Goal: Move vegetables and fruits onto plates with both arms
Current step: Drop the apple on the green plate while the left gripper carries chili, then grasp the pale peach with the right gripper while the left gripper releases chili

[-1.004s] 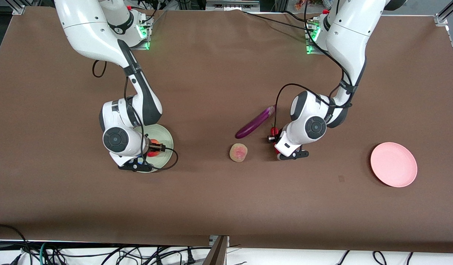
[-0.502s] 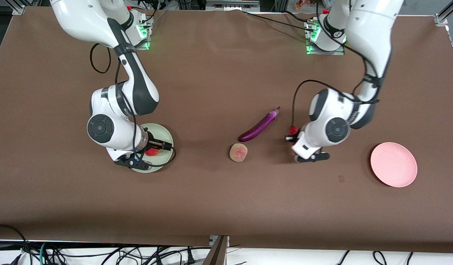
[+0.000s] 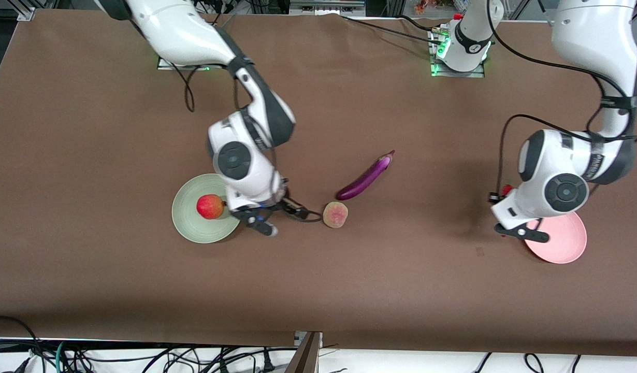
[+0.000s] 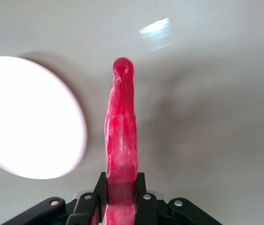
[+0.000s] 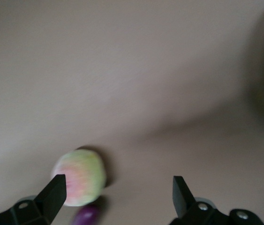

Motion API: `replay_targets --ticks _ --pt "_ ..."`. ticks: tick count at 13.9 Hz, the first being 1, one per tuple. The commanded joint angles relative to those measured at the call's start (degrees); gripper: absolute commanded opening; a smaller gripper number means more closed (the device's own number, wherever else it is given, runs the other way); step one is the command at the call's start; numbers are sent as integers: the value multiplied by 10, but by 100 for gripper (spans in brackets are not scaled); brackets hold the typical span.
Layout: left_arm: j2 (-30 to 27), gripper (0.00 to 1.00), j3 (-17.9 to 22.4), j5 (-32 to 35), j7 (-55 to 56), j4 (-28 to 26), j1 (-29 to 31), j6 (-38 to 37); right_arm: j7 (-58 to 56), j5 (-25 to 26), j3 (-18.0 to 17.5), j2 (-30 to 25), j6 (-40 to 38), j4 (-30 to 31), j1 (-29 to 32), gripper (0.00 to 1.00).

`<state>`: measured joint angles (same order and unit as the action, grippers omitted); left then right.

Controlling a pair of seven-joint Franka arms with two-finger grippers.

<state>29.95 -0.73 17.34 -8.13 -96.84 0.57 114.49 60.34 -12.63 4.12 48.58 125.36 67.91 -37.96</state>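
Red pomegranate [image 3: 210, 206] now sits released on the green plate [image 3: 186, 228]; my right gripper [image 3: 277, 217] has swung, fingers apart, toward the cut fruit [image 3: 335, 214]. Left gripper [image 3: 505, 210], clamped on the chili [image 4: 121, 136], has reached the pink plate's [image 3: 562, 246] edge.

The right gripper [image 3: 277, 213] has let go of the round red pomegranate-like fruit [image 3: 210, 206], left it on the pale green round plate [image 3: 186, 223] and swung, fingers spread, toward the yellowish-green cut fruit [image 3: 335, 214]. The left gripper [image 3: 497, 199], clamped on the slim red chili pepper [image 4: 121, 136], has carried it from beside the glossy purple eggplant [image 3: 365, 176] to the rim of the pale pink round plate [image 3: 567, 246].
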Motion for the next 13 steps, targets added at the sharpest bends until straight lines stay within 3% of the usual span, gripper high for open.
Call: replay_targets --ticks 1,3,4,5,6,11,12,13 --pt "21 14 -15 40 -142 9 48 53 71 23 9 63 71 -50 -36 100" --pt "41 15 -10 35 -223 16 69 107 94 30 11 91 123 -52 -54 100" --pt "47 22 -11 36 -238 19 75 114 107 30 11 100 133 -58 -60 100" --pt "49 42 -10 38 -246 20 76 115 122 30 12 110 135 -67 -64 100" --pt "50 99 -10 34 -246 20 79 116 127 34 12 114 135 -69 -69 100" --pt "48 100 -16 32 -245 20 84 123 129 45 15 131 159 -68 -76 97" --pt "43 100 -19 31 -241 18 80 115 123 45 15 130 158 -67 -75 85" --pt "31 100 -41 18 -240 11 80 105 116 52 15 127 153 -67 -74 66"
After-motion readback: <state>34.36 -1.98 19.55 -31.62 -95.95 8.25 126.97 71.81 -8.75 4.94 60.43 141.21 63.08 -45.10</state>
